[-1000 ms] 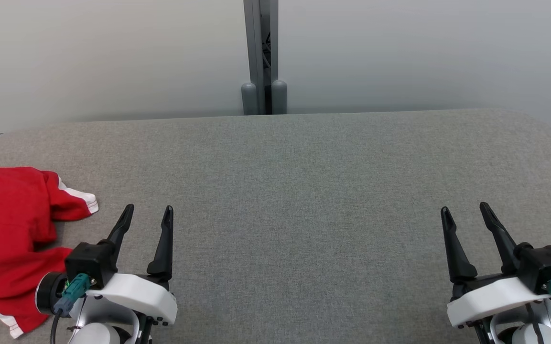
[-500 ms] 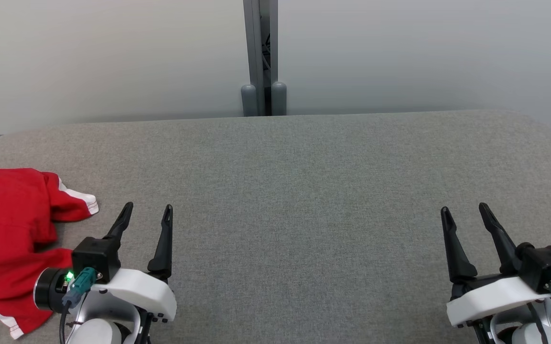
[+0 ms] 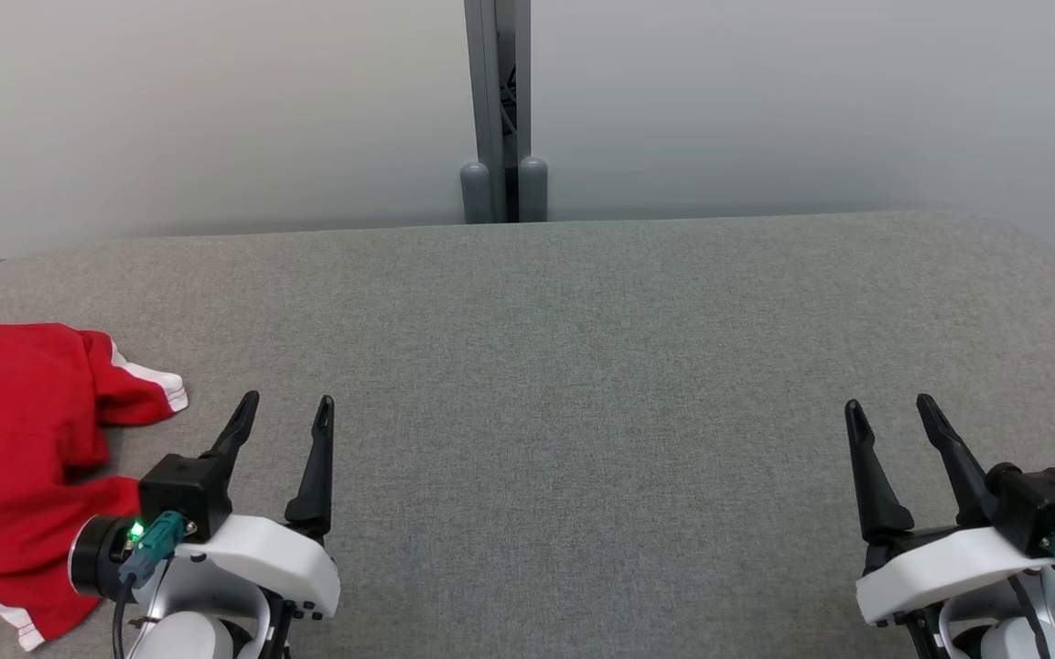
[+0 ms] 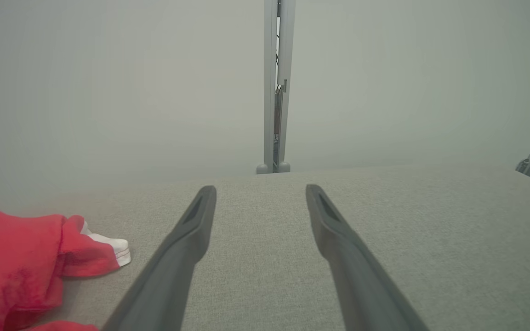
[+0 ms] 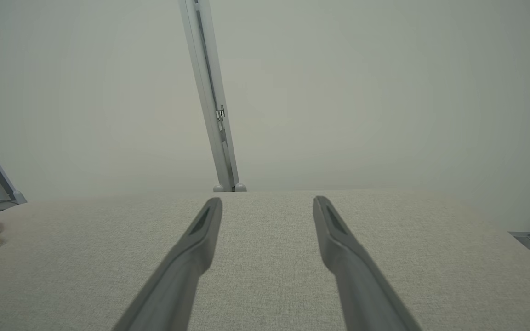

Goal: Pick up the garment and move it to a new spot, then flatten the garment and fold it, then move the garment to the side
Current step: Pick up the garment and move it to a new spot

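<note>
Left pincer (image 3: 288, 399): mine, released. Its two dark fingers stand spread with only grey cloth between them. It sits at the lower left of the head view, tips pointing toward the far wall.
Right pincer (image 3: 888, 403): also released and empty, fingers spread. It sits at the lower right of the head view, well apart from the left one.
Shirt (image 3: 15, 458): bright red, crumpled in a heap on the left end of the bench. It lies just left of my left pincer and runs off the left edge of the head view.
Sleeve (image 3: 138, 389): red with a white striped cuff. It juts out of the heap toward the middle of the bench, near my left pincer's outer finger but apart from it.
Contact: no finger of mine touches the shirt. My left wrist overlaps the heap in the head view, and I cannot tell whether it rests against the cloth.
Bench (image 3: 582, 348): grey woven top with rounded far corners.
Post (image 3: 498, 110): a grey upright behind the far edge of the bench, near its middle, with two rounded feet at its base.
Wall (image 3: 811, 101): pale and plain on both sides of the post.
Left wrist light (image 3: 135, 531): a small green lamp glows beside a teal plug.
Right wrist view: the shirt shows as a small red and white lump at the far left edge.
</note>
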`<state>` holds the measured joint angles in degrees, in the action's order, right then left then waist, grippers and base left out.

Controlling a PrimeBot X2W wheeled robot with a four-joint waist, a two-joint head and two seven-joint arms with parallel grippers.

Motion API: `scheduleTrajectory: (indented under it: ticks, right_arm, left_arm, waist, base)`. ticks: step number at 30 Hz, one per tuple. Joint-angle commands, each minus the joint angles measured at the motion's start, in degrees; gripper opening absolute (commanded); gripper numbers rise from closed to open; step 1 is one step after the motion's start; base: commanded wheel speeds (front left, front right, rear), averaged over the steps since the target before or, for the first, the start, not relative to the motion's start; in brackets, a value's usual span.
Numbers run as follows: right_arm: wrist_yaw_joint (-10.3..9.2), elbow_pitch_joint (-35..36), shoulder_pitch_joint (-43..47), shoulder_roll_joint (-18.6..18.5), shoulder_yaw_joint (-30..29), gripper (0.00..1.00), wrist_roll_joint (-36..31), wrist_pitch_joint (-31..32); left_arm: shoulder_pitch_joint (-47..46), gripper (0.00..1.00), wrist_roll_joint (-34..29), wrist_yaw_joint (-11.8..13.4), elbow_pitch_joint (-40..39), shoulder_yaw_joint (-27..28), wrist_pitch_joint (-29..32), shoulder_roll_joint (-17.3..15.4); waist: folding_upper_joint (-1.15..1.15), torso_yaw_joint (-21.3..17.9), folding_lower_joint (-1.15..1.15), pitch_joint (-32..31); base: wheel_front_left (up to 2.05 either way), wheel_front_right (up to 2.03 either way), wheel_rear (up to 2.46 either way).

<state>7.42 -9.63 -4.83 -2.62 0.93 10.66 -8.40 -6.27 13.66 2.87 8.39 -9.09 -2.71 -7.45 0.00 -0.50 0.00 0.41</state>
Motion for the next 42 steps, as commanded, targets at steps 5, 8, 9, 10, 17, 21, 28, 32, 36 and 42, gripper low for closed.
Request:
scheduleTrajectory:
  ticks: [5, 8, 9, 10, 17, 21, 28, 32, 36, 42]
  right_arm:
    - [0.13, -0.3, -0.4, -0.5, -0.1, 1.0, -0.1, -0.3]
    - [0.13, -0.4, -0.3, -0.5, -0.1, 1.0, -0.3, -0.4]
    - [0.13, -0.4, -0.3, -0.5, 0.0, 1.0, -0.3, -0.4]
    - [0.13, -0.4, -0.3, -0.5, 0.0, 1.0, -0.4, -0.4]
    - [0.13, 0.0, 0.2, -0.5, -0.2, 1.0, -0.5, -0.6]
    - [0.13, 0.5, 0.1, -0.5, 0.1, 1.0, -0.3, -0.5]
    - [0.13, 0.8, -0.1, -0.5, 1.3, 1.0, 0.1, -0.1]
    - [0.13, 1.0, -0.4, -0.5, 2.0, 1.0, 0.5, -0.2]
    - [0.13, 0.7, -0.9, -0.5, 3.0, 1.0, 1.1, -0.3]
    - [0.13, 0.7, -1.7, -0.5, 4.5, 1.0, 1.3, -0.5]
  left_arm:
    - [-0.7, 1.0, 0.5, 0.4, 0.1, -0.2, 0.1, -0.3]
    - [-0.6, 1.0, 0.5, 0.6, 0.0, -0.4, 0.3, -0.2]
    - [-0.6, 1.0, 0.6, 0.6, -0.1, -0.4, 0.3, -0.2]
    - [-0.6, 1.0, 0.6, 0.7, -0.2, -0.4, 0.3, -0.3]
    - [-0.9, 1.0, 1.1, 0.8, -0.5, -0.7, 0.2, -0.4]
    - [-1.5, 1.0, 1.3, 1.1, -0.6, -0.5, -0.2, -0.4]
    - [-1.4, 1.0, 2.1, 1.7, -0.5, 0.1, -0.7, -0.3]
    - [-1.4, 1.0, 2.6, 1.8, -0.6, 0.4, -1.3, -0.3]
    - [-1.3, 1.0, 3.2, 2.1, -0.4, 1.0, -1.8, -0.3]
    - [-1.2, 1.0, 4.2, 2.6, -0.1, 1.7, -2.5, -0.2]
  waist:
    - [0.0, 0.1, 0.0, -0.3]
    - [0.0, 0.2, 0.0, -0.4]
    - [0.0, 0.3, 0.0, -0.4]
    - [0.0, 0.4, 0.0, -0.5]
    - [0.0, 2.5, 0.0, -0.5]
    - [0.0, 5.1, 0.0, -0.2]
    - [0.0, 11.4, 0.0, -0.1]
    - [0.0, 15.5, 0.0, 0.3]
    - [0.0, 19.3, 0.0, 0.6]
    - [0.0, 24.6, 0.0, 1.1]
  base:
    - [0.0, 0.0, 0.0]
    - [0.0, 0.0, 0.0]
    - [0.0, 0.0, 0.0]
    - [0.0, 0.0, 0.0]
    - [0.0, 0.0, 0.0]
    - [0.0, 0.0, 0.0]
    - [0.0, 0.0, 0.0]
    - [0.0, 0.0, 0.0]
    - [0.0, 0.0, 0.0]
    - [0.0, 0.0, 0.0]
